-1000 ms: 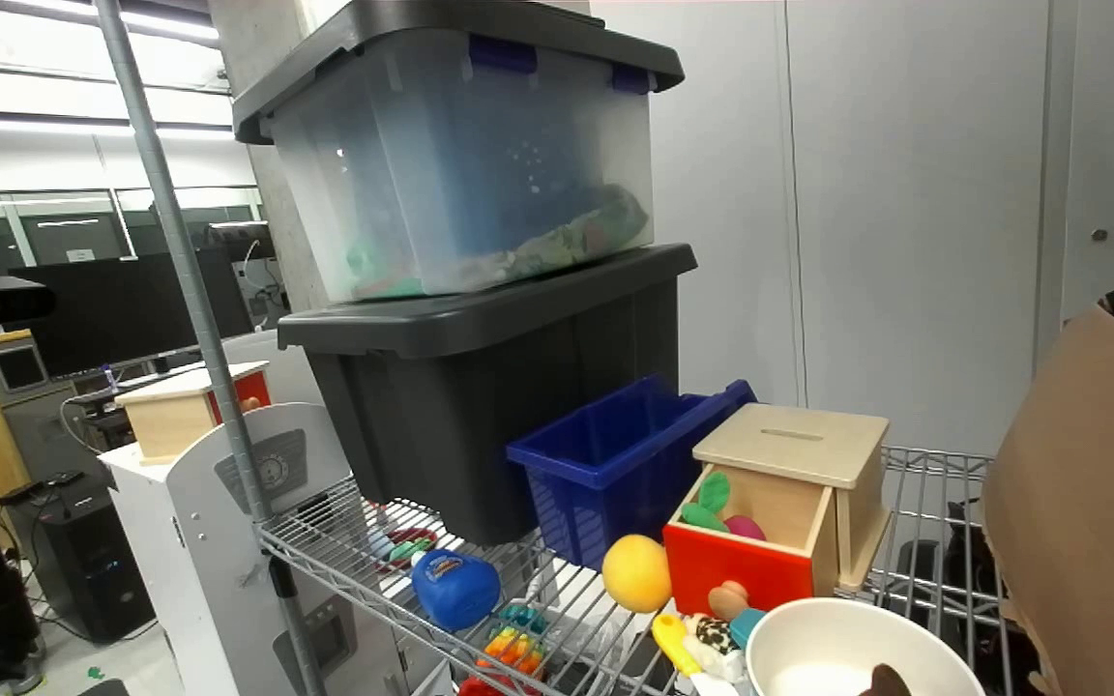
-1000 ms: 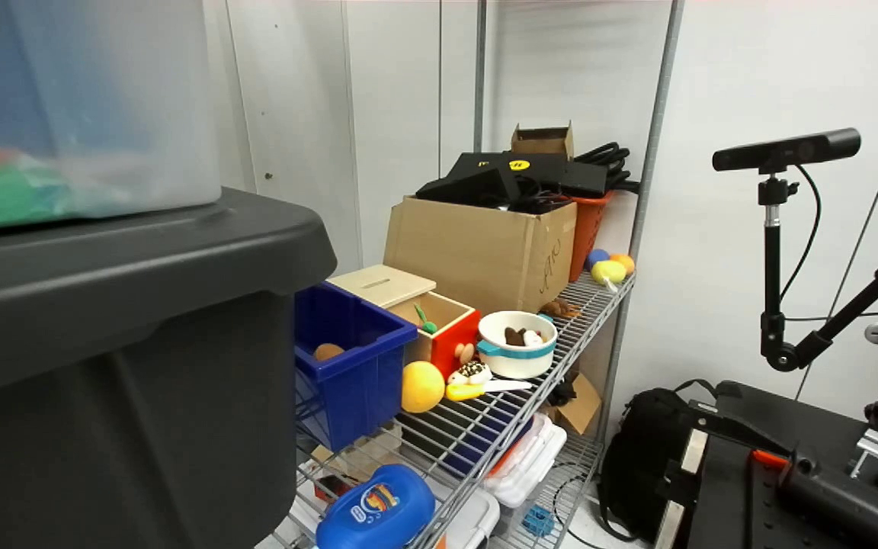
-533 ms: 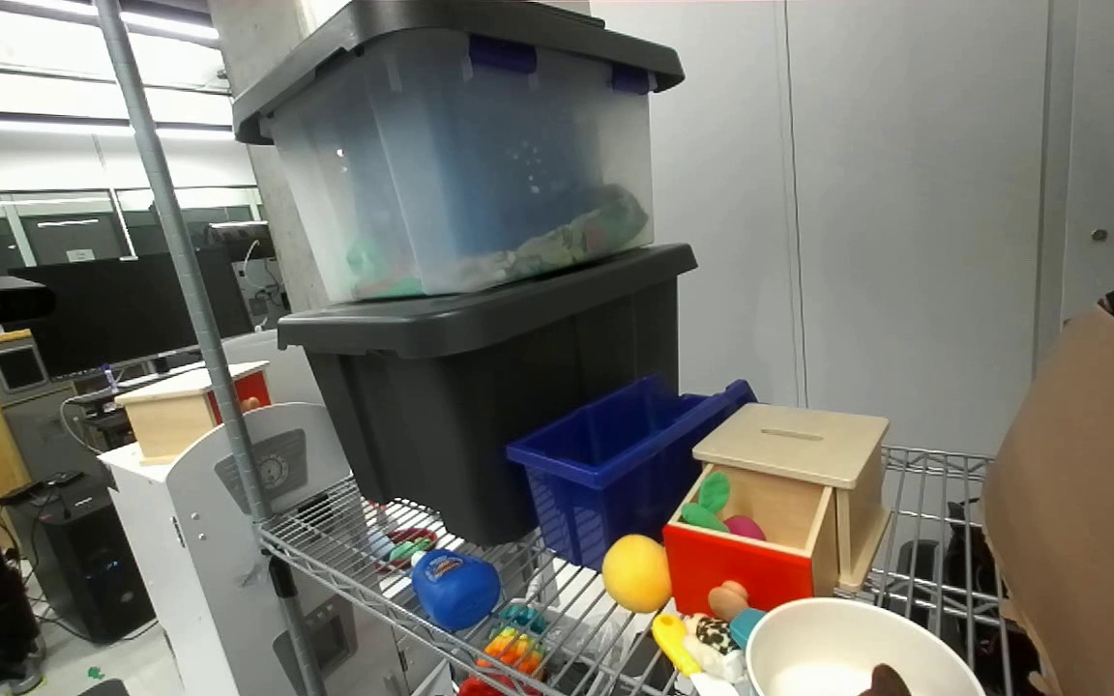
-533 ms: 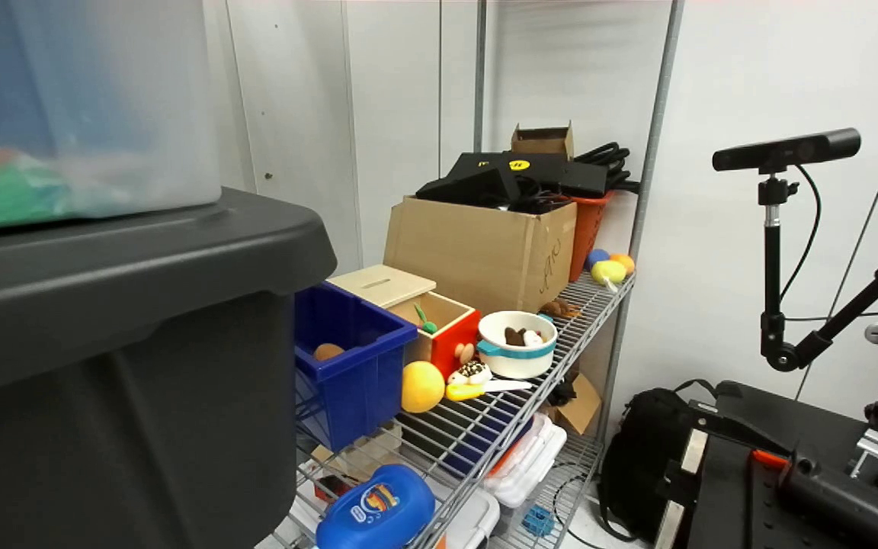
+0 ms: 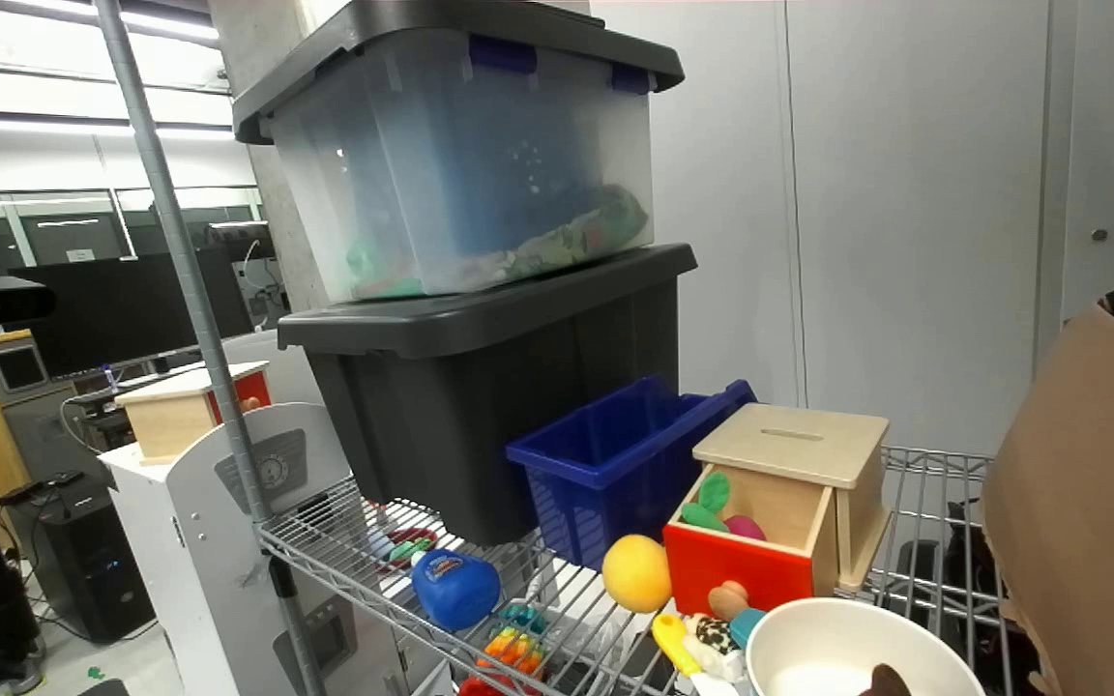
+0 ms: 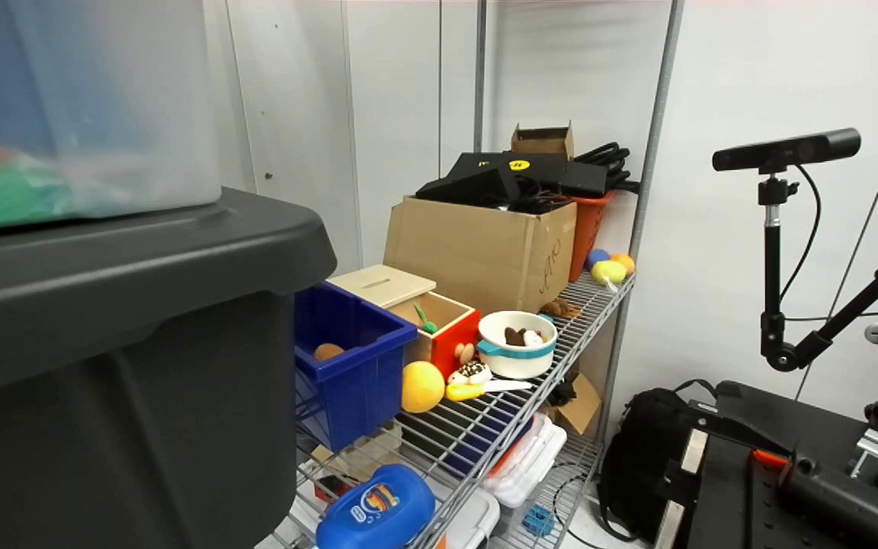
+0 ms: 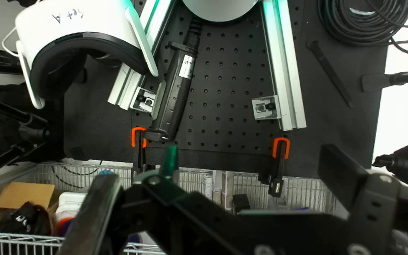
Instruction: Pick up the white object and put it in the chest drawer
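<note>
The chest drawer (image 5: 789, 440) is a light-wood box on the wire shelf. Its red-fronted drawer (image 5: 739, 568) is pulled open, with a green-leaved magenta toy inside. It also shows in an exterior view (image 6: 382, 284). Several white things are near it: a dark-speckled white toy (image 6: 471, 374) by the red front, a white bowl with teal handles (image 6: 515, 362), and a small white piece (image 6: 533, 338) in that bowl. Which one the task means cannot be told. My gripper (image 7: 221, 173) is open, its fingers wide apart with nothing between them, over a black pegboard table. Neither exterior view shows it.
A blue bin (image 5: 605, 474) stands beside the chest. An orange ball (image 6: 423, 386) and a yellow-handled knife (image 6: 477, 390) lie in front. A cardboard box (image 6: 477, 244) and stacked totes (image 5: 489, 387) flank the shelf (image 6: 477, 427). The tabletop (image 7: 221, 127) holds a white headset (image 7: 83, 21).
</note>
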